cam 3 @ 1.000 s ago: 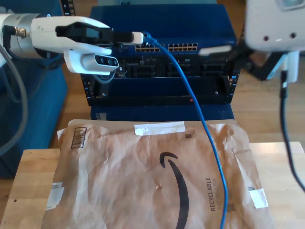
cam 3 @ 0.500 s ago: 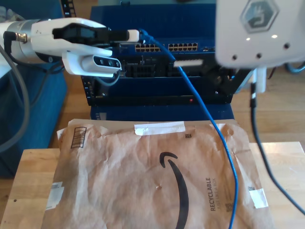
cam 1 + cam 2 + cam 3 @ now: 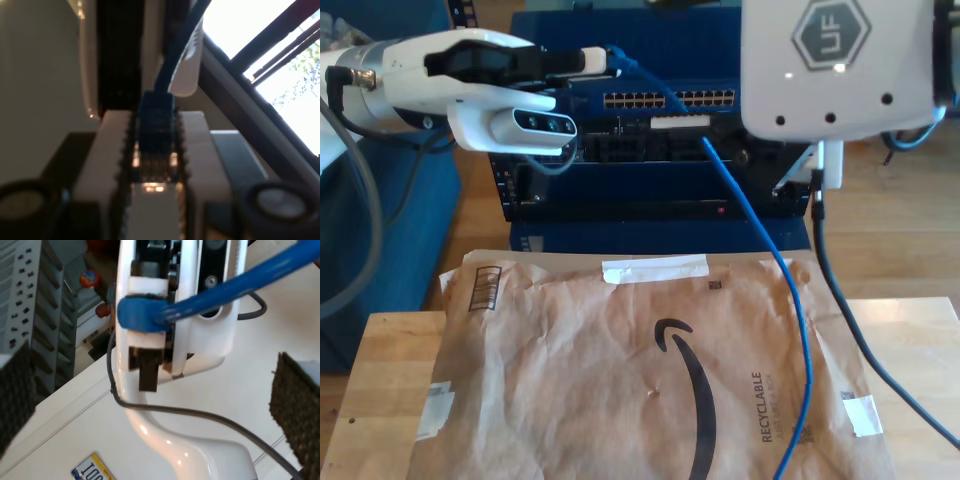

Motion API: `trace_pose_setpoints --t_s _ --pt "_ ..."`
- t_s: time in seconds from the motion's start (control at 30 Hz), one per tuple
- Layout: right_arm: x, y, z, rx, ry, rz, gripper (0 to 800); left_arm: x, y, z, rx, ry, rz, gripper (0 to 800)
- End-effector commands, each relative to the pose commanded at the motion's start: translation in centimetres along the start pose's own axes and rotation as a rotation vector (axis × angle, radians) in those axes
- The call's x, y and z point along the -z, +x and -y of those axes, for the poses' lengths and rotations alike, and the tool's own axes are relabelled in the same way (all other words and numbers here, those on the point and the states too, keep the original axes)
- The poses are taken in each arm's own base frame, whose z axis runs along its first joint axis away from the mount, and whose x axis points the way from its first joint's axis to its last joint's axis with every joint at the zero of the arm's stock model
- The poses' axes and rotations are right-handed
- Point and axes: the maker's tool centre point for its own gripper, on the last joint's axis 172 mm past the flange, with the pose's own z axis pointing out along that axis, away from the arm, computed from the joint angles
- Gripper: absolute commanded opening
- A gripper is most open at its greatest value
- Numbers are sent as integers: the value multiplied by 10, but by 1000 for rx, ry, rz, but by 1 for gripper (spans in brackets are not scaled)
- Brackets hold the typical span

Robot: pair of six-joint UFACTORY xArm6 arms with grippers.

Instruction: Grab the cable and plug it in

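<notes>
Behind the paper mailer (image 3: 650,380) on our wooden table (image 3: 380,380) stands a blue equipment rack (image 3: 660,130). My first gripper (image 3: 155,165) is clamped on the cable (image 3: 760,250) at its plug end. This thin bright blue cable hangs down across the mailer. My second gripper (image 3: 160,405) stands apart, facing that plug end.

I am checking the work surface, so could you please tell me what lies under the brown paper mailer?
The brown paper mailer rests on a wooden table, bare at both sides of the exterior view. The blue cable trails across the top of the mailer. Anything beneath its middle is covered.
</notes>
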Motion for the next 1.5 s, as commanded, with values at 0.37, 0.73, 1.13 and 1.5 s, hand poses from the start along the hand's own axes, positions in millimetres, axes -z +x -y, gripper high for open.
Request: trace_pose_setpoints --t_s 0.37,0.73,1.13,1.5 --pt "-9 1 -1 -4 -18 4 465 -1 2 3 1 13 -5 33" --pt "-11 -2 2 -22 -15 18 325 -2 3 6 0 25 -11 34" --pt "-12 -3 2 -30 -15 26 191 -3 3 7 -1 26 -13 34" --pt "-14 -1 0 -36 -19 24 131 -4 3 10 -5 33 -18 36"
